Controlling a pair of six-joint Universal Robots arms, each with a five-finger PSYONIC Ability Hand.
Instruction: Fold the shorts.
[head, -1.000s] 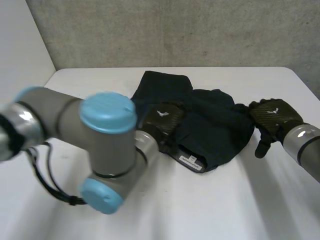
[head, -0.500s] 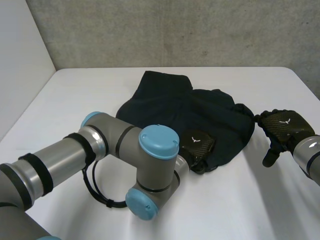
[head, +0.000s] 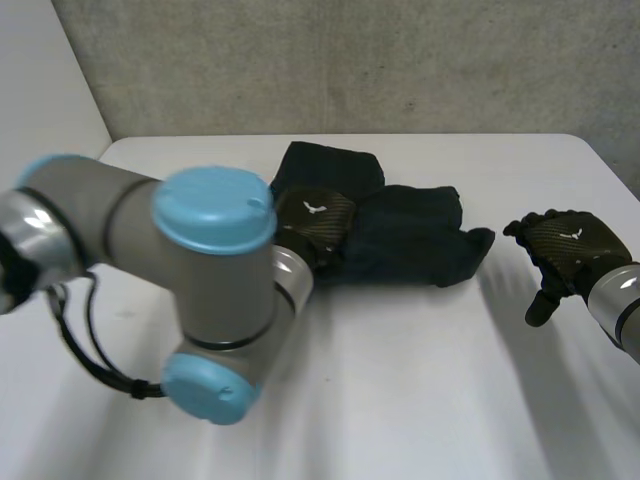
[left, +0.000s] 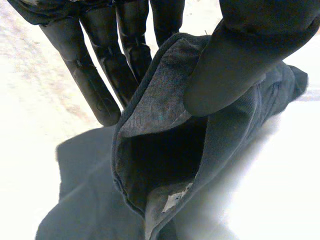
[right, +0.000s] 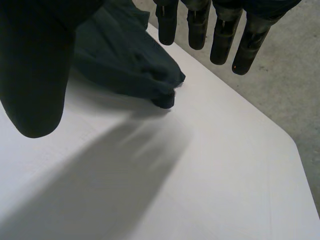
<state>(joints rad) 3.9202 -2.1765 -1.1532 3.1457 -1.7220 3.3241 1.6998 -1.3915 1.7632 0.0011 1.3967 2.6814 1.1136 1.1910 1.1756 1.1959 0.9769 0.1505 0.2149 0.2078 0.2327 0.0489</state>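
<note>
The dark navy shorts (head: 405, 238) lie bunched in the middle of the white table (head: 420, 380). My left hand (head: 312, 222) is at their left end, shut on the waistband edge. In the left wrist view the thumb (left: 235, 65) presses the cloth (left: 160, 150) against the straight fingers (left: 100, 80), and the edge hangs lifted with its pale label showing. My right hand (head: 563, 243) hovers open to the right of the shorts, apart from them. Its fingers (right: 220, 25) and thumb (right: 35, 65) are spread, with the shorts' right tip (right: 130, 60) beyond them.
A grey concrete wall (head: 350, 60) runs behind the table's far edge. My left arm's elbow (head: 210, 300) bulks over the table's front left. Bare white tabletop (right: 210, 170) stretches in front of the shorts and under my right hand.
My left hand closed on the shorts' front edge and carried it back and to the left, so the shorts now lie narrower. The right hand has hardly moved.
</note>
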